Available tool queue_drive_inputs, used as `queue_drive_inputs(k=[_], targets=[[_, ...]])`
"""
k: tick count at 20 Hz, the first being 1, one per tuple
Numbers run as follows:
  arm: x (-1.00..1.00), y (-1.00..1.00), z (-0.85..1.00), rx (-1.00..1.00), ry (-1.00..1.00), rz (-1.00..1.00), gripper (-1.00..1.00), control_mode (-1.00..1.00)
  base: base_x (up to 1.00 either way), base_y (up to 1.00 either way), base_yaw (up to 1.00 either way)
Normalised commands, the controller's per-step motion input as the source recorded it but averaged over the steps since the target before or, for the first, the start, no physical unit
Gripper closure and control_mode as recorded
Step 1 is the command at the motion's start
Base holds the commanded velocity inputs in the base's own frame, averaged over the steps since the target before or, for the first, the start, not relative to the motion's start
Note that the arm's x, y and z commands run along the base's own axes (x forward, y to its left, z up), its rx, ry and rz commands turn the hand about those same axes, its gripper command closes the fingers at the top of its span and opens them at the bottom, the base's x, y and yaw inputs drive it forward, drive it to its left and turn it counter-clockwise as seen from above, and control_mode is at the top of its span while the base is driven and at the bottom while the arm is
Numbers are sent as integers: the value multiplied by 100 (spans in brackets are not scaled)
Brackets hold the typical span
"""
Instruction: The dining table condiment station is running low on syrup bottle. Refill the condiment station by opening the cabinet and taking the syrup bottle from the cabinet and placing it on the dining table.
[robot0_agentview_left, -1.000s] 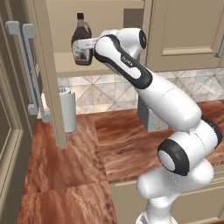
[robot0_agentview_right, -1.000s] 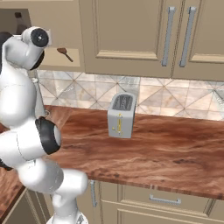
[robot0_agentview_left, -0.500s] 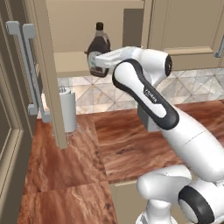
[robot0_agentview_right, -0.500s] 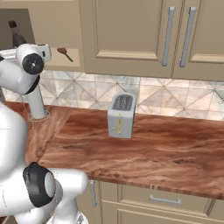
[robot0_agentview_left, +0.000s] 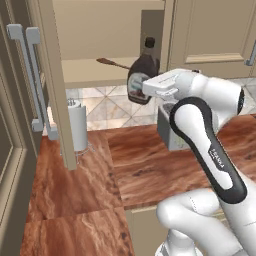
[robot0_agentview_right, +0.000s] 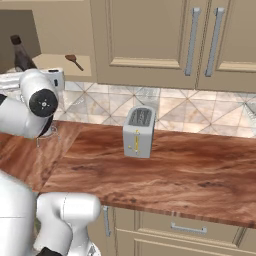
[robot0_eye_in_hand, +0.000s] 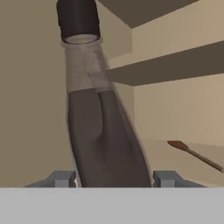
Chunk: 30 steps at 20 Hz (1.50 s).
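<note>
The syrup bottle (robot0_agentview_left: 143, 69) is a dark-brown jug with a black cap and a pale label. It hangs tilted in the air in front of the open cabinet (robot0_agentview_left: 95, 45), above the worktop. My gripper (robot0_agentview_left: 148, 88) is shut on its lower belly. In the right base view the syrup bottle (robot0_agentview_right: 21, 56) rises behind my arm, at the cabinet's opening. The hand view has the syrup bottle (robot0_eye_in_hand: 103, 140) leaning between the two fingertips (robot0_eye_in_hand: 168, 178) of my gripper (robot0_eye_in_hand: 113, 180). The cabinet door (robot0_agentview_left: 56, 90) stands swung open, edge-on. The dining table is out of view.
A wooden spoon (robot0_agentview_left: 114, 63) lies on the cabinet shelf. A paper towel roll (robot0_agentview_left: 78, 125) stands on the reddish-brown worktop (robot0_agentview_left: 90, 175) by the open door. A grey toaster (robot0_agentview_right: 139, 131) sits against the tiled wall. Closed cabinet doors (robot0_agentview_right: 150, 40) hang to the right.
The arm has drawn the syrup bottle out of the cabinet, rightwards and a little lower, and the bottle now leans. The scene behind it has not shifted.
</note>
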Motion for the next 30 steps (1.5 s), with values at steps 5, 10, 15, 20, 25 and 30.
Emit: queue_drive_inputs(k=[5,10,15,20,25,30], targets=[[-100,-64,0,3,1,0,100,-100,0,0,0],[-98,-68,0,0,0,0,100,-100,0,0,0],[-64,-38,-3,-1,0,0,100,-100,0,0,0],[-2,15,-15,-11,3,0,100,-100,0,0,0],[0,14,-36,-16,0,0,100,-100,0,0,0],[-10,9,-35,-13,0,-2,100,-100,0,0,0]])
